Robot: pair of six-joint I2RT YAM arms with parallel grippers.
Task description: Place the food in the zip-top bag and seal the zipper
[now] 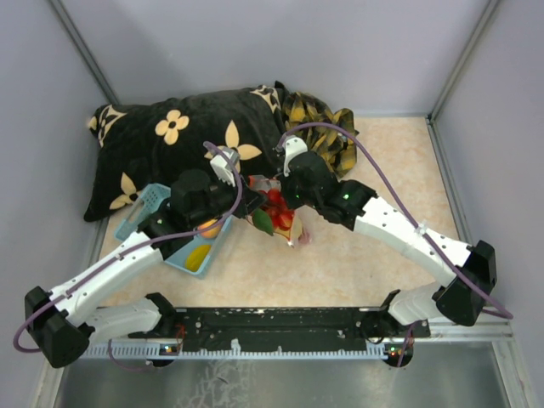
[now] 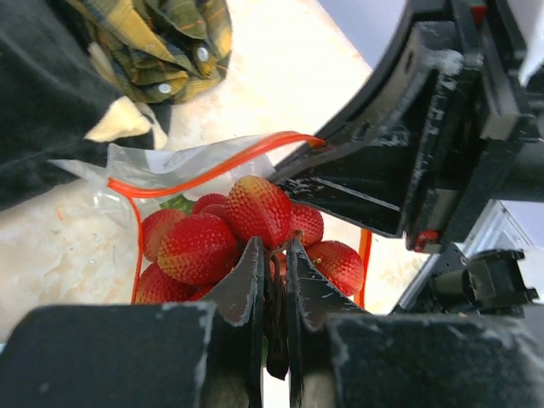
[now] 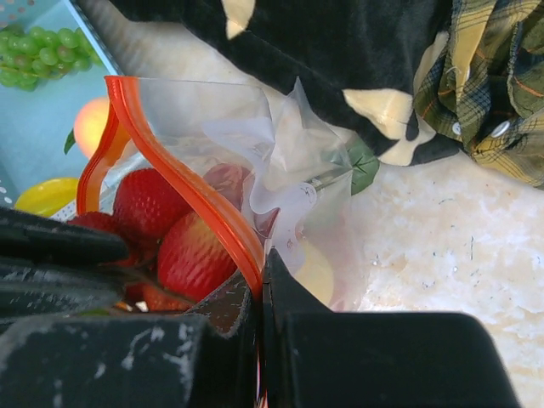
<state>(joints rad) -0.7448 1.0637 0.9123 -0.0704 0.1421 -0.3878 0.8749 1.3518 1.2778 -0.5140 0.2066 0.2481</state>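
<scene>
We read the zip-top bag as thin, floppy, slick film held up above mid-tabletop, so we'd grip only its stiffer zipper. Our right pincer is clamped shut on that strip. Our left pincer, nearly closed, seems to pinch the light red berries by a dark stem at the bag's mouth.

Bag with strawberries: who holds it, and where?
The right gripper pinches the bag by its orange zipper; the left gripper seems to grip the strawberries by a dark stem.
</scene>
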